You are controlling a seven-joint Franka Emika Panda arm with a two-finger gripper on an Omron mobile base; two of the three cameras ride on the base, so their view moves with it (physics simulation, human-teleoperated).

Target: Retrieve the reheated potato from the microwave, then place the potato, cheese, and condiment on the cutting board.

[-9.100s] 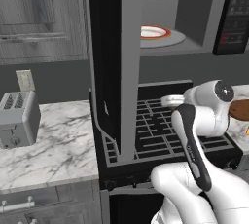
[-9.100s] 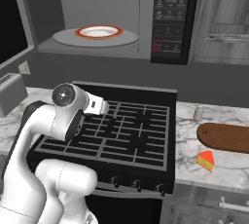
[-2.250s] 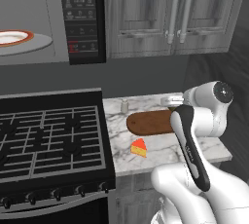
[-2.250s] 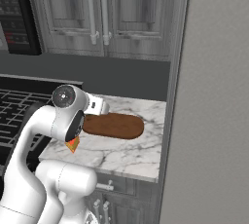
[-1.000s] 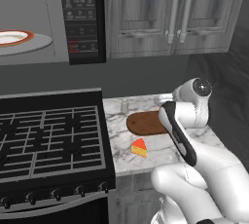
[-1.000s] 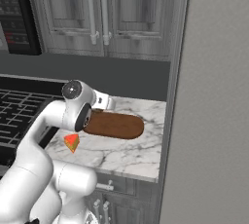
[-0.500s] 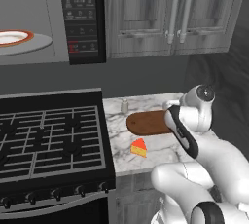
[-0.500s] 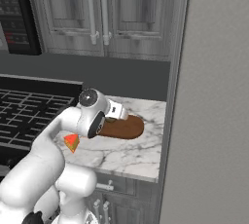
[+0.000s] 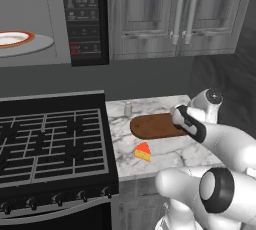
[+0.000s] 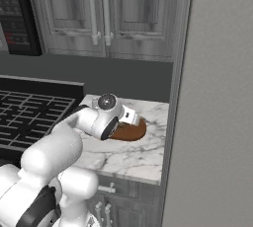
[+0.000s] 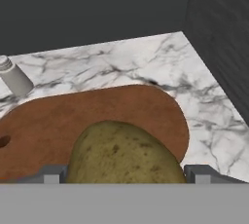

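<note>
In the hand view the yellowish-brown potato [image 11: 121, 152] sits between my gripper [image 11: 124, 174] finger tips, and the gripper is shut on it. It hangs just over the right end of the dark reddish-brown cutting board [image 11: 58, 116]. The board [image 9: 152, 124] lies on the marble counter right of the stove, with my forearm across its right end. The pale grey condiment [image 9: 128, 108] shaker stands upright just behind the board's left end. The cheese [image 9: 143, 151] wedge lies on the counter in front of the board. The microwave [image 9: 85, 19] hangs at upper left, its cavity showing.
A white plate with an orange-red rim [image 9: 15, 39] rests inside the microwave cavity. The black gas stove [image 9: 50, 139] fills the left. A tall grey side wall [image 10: 217, 97] bounds the counter on the right. Grey cabinets [image 9: 180, 14] hang above the counter.
Over the last second my arm has stretched forward and down, carrying the potato over the board's right end. The camera, board, cheese and shaker have stayed put.
</note>
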